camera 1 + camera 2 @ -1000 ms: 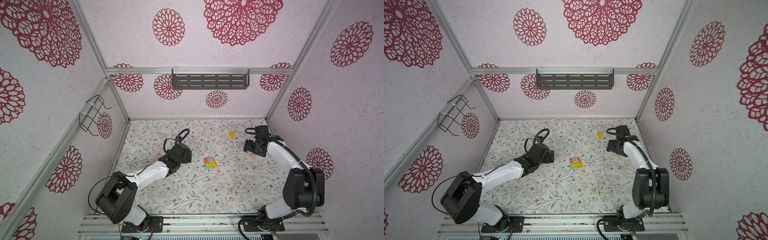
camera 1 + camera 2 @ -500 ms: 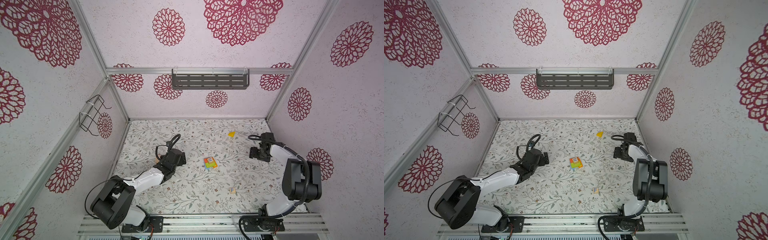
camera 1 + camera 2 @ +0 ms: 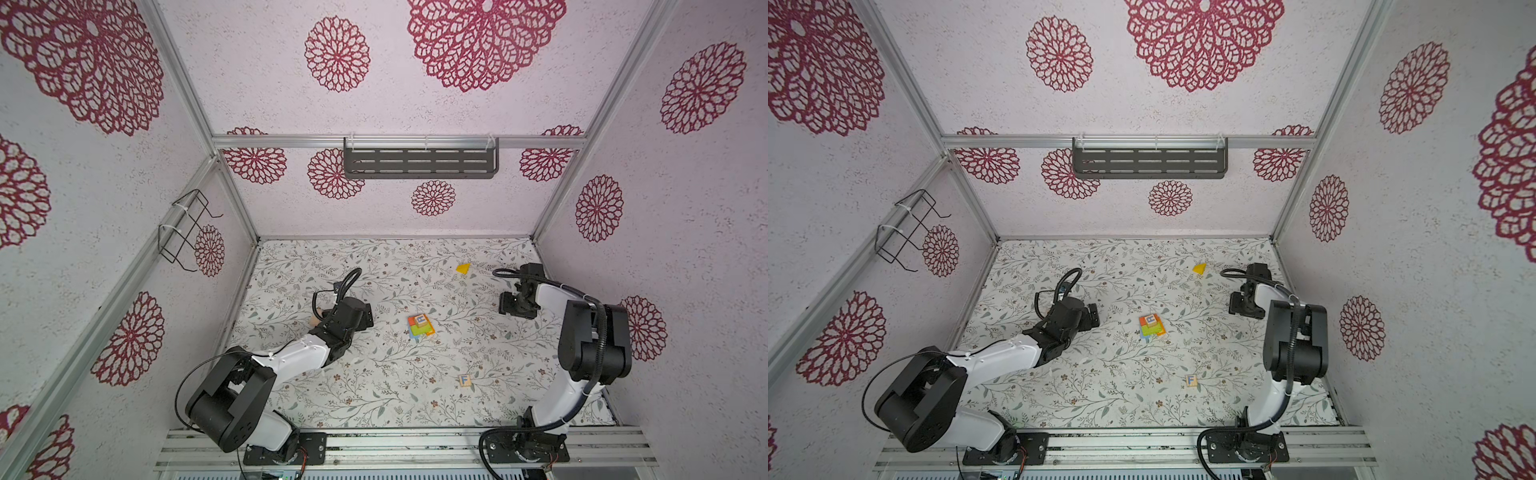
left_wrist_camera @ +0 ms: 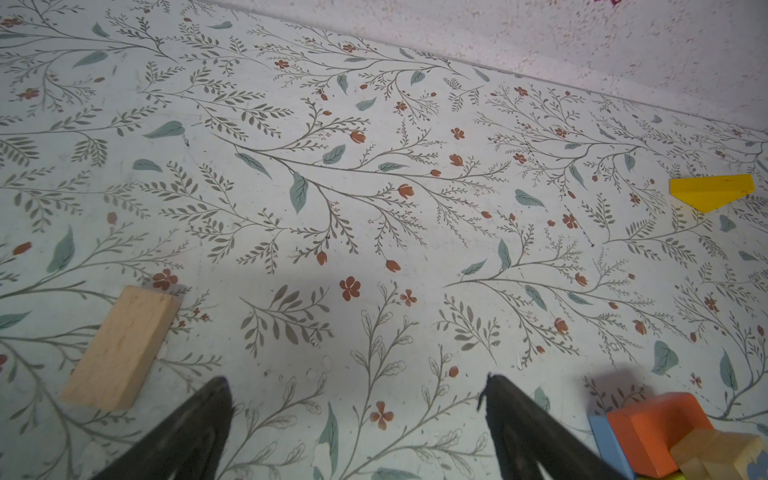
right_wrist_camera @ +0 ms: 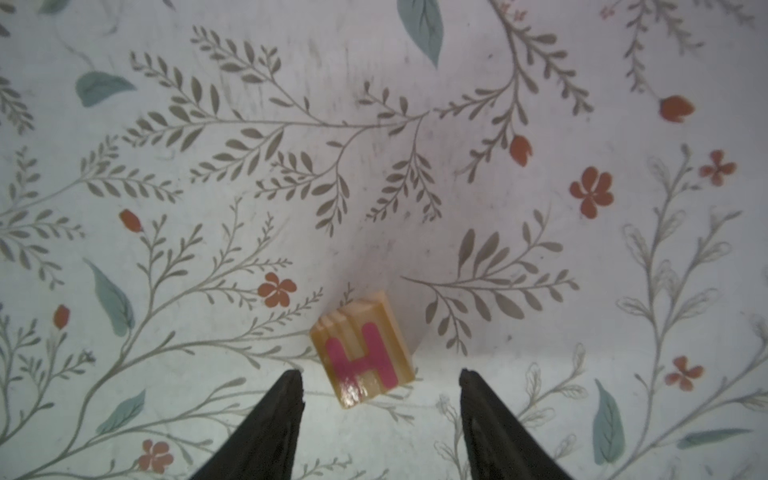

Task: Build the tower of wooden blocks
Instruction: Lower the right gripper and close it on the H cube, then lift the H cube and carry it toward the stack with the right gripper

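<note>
The counter (image 3: 374, 399), covered in a print of leafy sprigs and small red flowers, carries a stack of coloured blocks (image 3: 420, 325) near its middle, apparently resting on a flat blue piece. A yellow wedge (image 3: 463, 268) lies toward the far right, and a cube lettered F (image 3: 464, 380) sits near the front. A plain tan block (image 4: 120, 345) lies flat on the left. In the right wrist view, a cube lettered H (image 5: 362, 349) sits on the print.

Tower (image 3: 421, 325) stands centre; F cube (image 3: 464, 380) before it, wedge (image 3: 463, 268) behind.
</note>
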You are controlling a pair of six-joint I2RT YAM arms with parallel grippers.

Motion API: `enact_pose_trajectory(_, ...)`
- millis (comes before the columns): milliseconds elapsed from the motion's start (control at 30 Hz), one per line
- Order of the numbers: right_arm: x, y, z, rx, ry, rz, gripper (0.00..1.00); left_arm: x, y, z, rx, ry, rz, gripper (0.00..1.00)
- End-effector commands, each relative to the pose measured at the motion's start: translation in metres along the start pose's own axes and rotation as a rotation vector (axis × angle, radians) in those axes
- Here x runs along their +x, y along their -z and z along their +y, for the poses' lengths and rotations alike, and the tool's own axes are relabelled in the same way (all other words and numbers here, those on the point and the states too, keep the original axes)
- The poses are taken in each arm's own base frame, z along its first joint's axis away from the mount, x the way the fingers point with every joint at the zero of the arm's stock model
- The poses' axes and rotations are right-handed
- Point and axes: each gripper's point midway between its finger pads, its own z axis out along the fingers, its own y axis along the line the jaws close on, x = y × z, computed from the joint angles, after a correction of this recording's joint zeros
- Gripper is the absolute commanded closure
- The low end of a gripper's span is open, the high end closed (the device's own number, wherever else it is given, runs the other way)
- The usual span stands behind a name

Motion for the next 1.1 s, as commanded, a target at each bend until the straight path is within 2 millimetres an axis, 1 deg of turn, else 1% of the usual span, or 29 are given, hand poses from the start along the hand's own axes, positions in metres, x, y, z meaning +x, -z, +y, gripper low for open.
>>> enact_pose_trajectory(0, -0.012, 0.000, -0.007, 0.031, 0.002, -0.014, 0.41, -0.009, -0.004, -0.007, 0.012, 0.017, -0.012, 0.02)
enact_pose_trajectory(67, -0.012, -0.002, -0.007, 0.035, -0.001, -0.007, 0.44, -0.009, -0.004, -0.009, 0.018, 0.013, -0.006, 0.02)
enact_pose_trajectory(233, -0.011, -0.005, -0.006, 0.030, -0.004, 0.000, 0.45, -0.008, -0.005, -0.010, 0.020, 0.007, -0.001, 0.02)
enact_pose_trajectory(433, -0.010, -0.008, -0.004, 0.021, -0.011, 0.012, 0.50, -0.007, -0.006, -0.011, 0.021, 0.005, 0.004, 0.02)
enact_pose_trajectory(800, -0.007, -0.006, 0.001, -0.002, -0.025, 0.028, 0.67, -0.006, -0.008, -0.013, 0.027, 0.003, 0.010, 0.02)
enact_pose_trajectory(933, -0.008, 0.000, 0.006, -0.008, -0.026, 0.028, 0.70, -0.006, -0.007, -0.012, 0.026, 0.002, 0.008, 0.02)
enact_pose_trajectory(1067, -0.012, 0.016, 0.016, -0.019, -0.033, 0.016, 0.70, -0.006, -0.007, -0.012, 0.025, 0.003, 0.009, 0.02)
